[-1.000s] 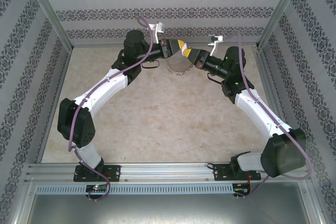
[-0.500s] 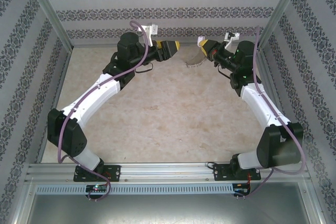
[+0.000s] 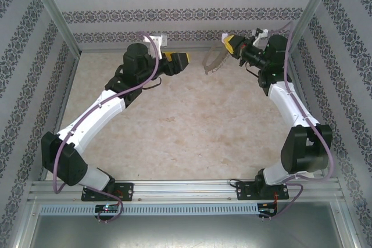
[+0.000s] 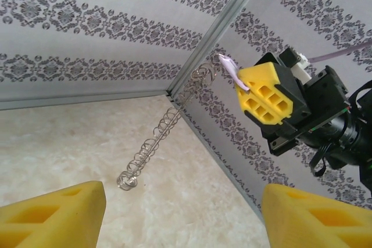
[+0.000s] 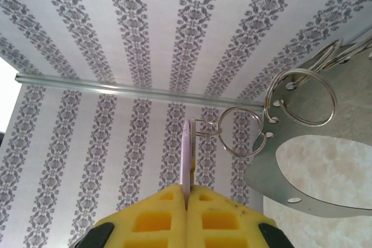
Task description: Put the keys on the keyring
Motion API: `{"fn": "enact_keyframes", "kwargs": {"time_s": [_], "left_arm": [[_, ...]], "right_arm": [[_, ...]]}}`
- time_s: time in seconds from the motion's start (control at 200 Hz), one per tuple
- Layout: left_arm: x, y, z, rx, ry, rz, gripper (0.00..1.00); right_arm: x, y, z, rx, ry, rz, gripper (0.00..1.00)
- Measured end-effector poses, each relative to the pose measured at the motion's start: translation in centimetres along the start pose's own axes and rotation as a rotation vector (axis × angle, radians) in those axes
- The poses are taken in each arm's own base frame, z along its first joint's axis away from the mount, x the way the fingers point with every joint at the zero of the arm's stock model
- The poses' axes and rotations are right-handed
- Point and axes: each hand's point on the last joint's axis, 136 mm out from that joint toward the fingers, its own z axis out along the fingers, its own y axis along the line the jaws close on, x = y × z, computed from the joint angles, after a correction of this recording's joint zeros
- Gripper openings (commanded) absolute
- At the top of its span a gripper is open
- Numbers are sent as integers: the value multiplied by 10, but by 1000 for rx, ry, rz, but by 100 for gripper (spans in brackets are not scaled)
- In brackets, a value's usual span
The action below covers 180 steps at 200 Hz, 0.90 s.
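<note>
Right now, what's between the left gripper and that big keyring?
Nothing. In the top external view, the stretch from the open left gripper to the keyring is bare table; the left wrist view agrees.

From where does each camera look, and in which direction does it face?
Top external: above and behind the bases, looking down on the table; both arms show, the left gripper open, the keyring hanging from the right gripper.
Left wrist: behind the left gripper, facing the right gripper and the keyring; its yellow fingers at the bottom corners.
Right wrist: behind the right gripper, looking along its shut fingers, which pinch the key, toward the wall.
Shared: both wrist views see the key.
</note>
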Motion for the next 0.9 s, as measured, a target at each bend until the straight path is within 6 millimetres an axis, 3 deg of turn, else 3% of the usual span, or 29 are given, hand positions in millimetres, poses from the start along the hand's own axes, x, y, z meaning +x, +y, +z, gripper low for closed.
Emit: {"fn": "enact_keyframes", "kwargs": {"time_s": [0.26, 0.5, 0.899], "left_arm": [[3, 5, -16, -51, -4, 41, 73], [14, 19, -20, -105, 20, 76, 85], [5, 57, -20, -130, 16, 86, 86]], "right_arm": [[3, 5, 14, -19, 117, 0, 0], [11, 22, 21, -58, 223, -45, 0], [54, 50, 31, -140, 432, -209, 0]]}}
